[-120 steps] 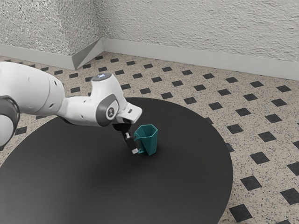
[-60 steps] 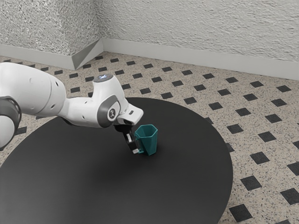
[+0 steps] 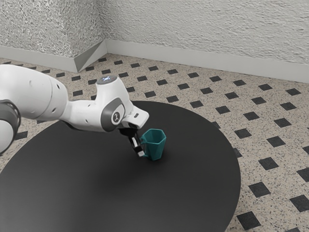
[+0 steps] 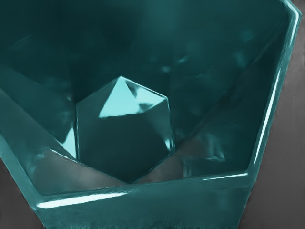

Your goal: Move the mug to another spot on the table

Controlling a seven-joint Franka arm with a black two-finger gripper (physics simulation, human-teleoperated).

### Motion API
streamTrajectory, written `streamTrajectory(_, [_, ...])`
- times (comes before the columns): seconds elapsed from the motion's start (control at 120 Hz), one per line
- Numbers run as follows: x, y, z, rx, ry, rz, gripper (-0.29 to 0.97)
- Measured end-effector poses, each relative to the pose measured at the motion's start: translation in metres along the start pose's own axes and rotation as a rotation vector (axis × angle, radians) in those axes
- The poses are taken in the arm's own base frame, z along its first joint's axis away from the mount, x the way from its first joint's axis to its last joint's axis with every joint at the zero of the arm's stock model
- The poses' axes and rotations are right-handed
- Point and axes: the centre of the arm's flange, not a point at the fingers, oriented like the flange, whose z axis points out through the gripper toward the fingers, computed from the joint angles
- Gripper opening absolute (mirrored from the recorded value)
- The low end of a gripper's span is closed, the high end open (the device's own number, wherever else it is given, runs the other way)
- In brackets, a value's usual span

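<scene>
Teal mug (image 3: pixel 155 144) sits near the middle of the round black worktop (image 3: pixel 96 193), slightly toward its far right. It stands about upright. The white arm (image 3: pixel 72 113) comes in from the exterior view's left. The black jaws are at the handle on the mug's left side, below the rim. The wrist view looks straight into the mug (image 4: pixel 143 133), showing a faceted inside and a six-sided bottom. Checkered floor (image 3: pixel 251 96) lies beyond the worktop.
</scene>
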Motion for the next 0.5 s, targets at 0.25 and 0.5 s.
streamTrajectory(0.25, [-0.003, 0.002, -0.016, -0.005, 0.03, -0.025, 0.08])
streamTrajectory(0.5, [-0.022, 0.015, -0.038, -0.022, 0.065, -0.067, 0.05])
